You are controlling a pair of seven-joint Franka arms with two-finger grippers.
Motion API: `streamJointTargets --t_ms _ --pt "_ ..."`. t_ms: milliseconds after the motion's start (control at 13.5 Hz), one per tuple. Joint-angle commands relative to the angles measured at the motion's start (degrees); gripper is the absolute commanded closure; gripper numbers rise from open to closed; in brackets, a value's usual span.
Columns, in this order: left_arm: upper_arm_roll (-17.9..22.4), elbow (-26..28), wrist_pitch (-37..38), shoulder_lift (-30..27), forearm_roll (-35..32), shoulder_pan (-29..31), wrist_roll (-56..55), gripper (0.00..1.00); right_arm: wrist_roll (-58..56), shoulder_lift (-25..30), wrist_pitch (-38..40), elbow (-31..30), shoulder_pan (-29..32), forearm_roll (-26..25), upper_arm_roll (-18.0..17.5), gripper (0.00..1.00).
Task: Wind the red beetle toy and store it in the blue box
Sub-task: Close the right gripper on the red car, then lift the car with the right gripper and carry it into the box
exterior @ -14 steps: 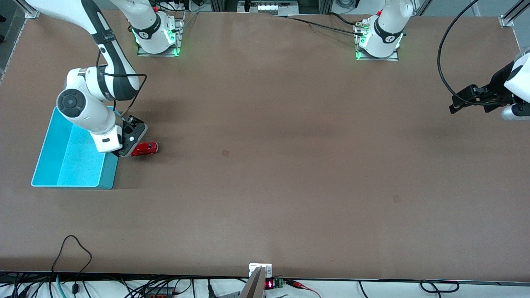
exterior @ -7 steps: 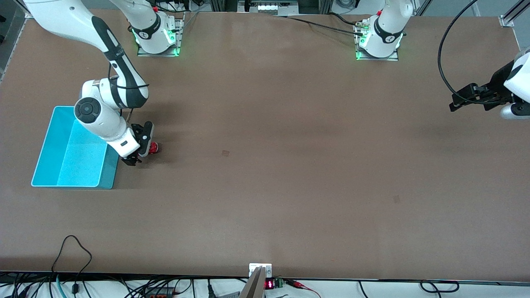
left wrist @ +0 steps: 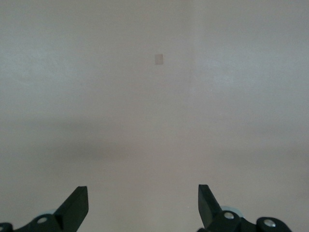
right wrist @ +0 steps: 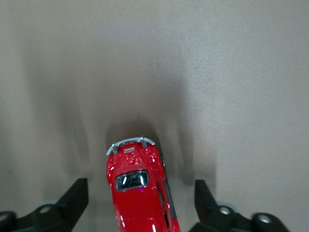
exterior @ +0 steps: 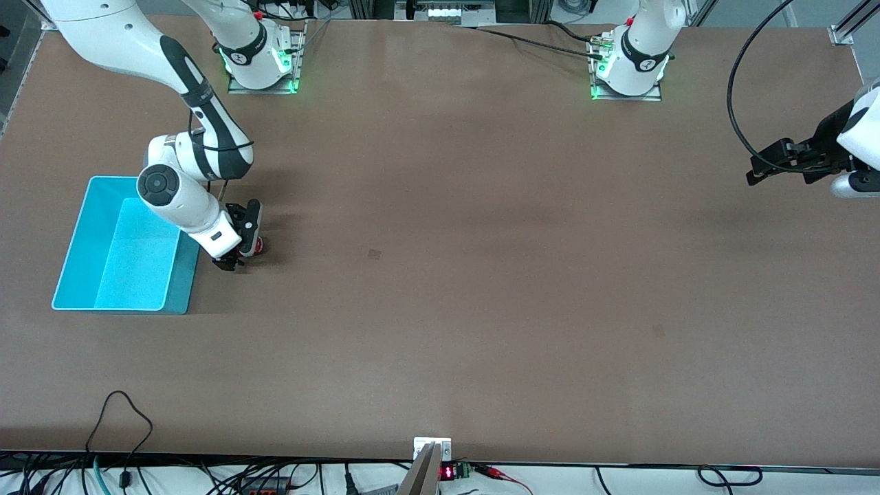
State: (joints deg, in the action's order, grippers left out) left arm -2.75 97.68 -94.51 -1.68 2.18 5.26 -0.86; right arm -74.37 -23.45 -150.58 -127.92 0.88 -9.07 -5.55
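Brown table (exterior: 481,275), blue box (exterior: 82,242) beside red beetle toy (right wrist: 139,193), right tool (right wrist: 141,203) astride

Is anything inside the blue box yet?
Nothing shows in the blue box; the right arm covers one corner. The red beetle toy sits on the table beside it, between the open right pincer's fingers.

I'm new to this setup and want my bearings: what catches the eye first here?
The blue box stands out at the right arm's end of the table. Beside it, the right gripper is down around the red beetle toy, fingers open on either side. The left gripper waits open over the table's other end.
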Motion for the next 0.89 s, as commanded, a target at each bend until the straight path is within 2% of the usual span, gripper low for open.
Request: streamJointTargets --t_ms 0,74,148,444,815 --pt "-0.33 0.67 -0.41 -1.05 -0.95 0.28 0.6 0.0 -1.21 0.86 -1.04 -1.1 1.49 -0.78 -1.04 0.61" --pt "-0.07 0.76 -0.32 -1.05 -0.95 0.36 0.6 0.0 -1.47 0.95 -1.04 -1.1 1.49 -0.78 -1.04 0.85" --pt "0.19 0.76 -0.23 -1.05 -0.95 0.36 0.6 0.0 -1.48 1.03 -1.04 -1.1 1.49 -0.69 -1.04 1.0" --pt "0.2 0.76 0.03 -1.05 -0.95 0.36 0.6 0.0 0.45 1.65 -1.04 0.3 0.96 -0.51 -1.3 1.0" --pt "-0.33 0.5 0.64 -1.05 -0.95 0.28 0.6 0.0 22.56 6.48 0.19 4.43 -0.01 -0.07 -1.75 1.0"
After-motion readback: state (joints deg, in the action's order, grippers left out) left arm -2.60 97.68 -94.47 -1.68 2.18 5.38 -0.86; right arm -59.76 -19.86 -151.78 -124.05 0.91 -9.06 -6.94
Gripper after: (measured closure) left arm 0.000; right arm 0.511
